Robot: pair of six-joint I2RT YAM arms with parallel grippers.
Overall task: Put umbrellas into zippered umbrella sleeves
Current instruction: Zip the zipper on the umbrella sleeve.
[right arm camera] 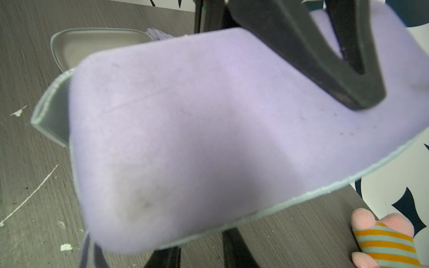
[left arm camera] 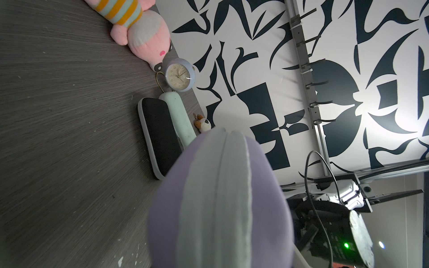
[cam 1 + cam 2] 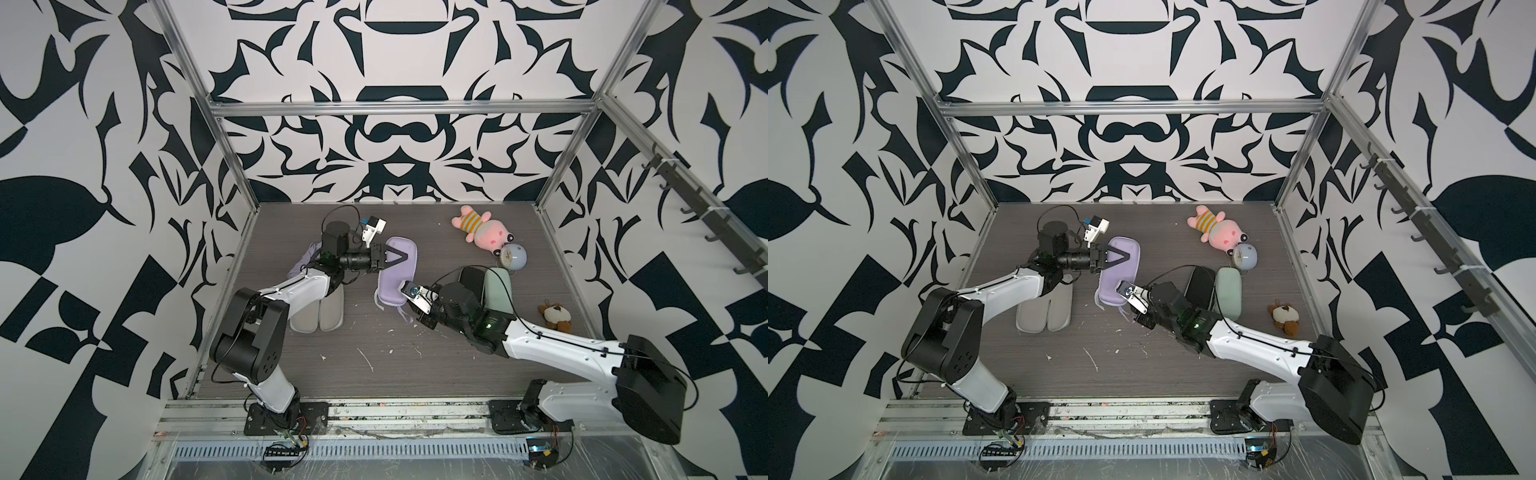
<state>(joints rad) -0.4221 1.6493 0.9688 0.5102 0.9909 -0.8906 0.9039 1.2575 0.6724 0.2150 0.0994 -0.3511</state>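
1. While the left gripper (image 3: 402,257) clenched the far end of the lilac umbrella sleeve (image 3: 390,284), the sleeve appeared tilted up off the table, with its other end right at the right gripper (image 1: 197,250).
2. Left hold read as a brace, probably so the shell would not slide during zip work.
3. Right gripper's fingers (image 1: 236,246) sat under the sleeve's near end; could not tell whether they were clamped or loose.
4. Shells gaped at that end with grey lining showing, while the seam facing the left wrist camera looked closed. Contents were hidden.
5. Behind the left gripper, under its arm, lay an open grey-lined sleeve (image 3: 318,318) and lilac umbrella fabric (image 3: 300,266), partly hidden.
6. Black sleeve (image 3: 471,276) and mint green sleeve (image 3: 498,291) lay closed just behind the right gripper, likely parked clear.
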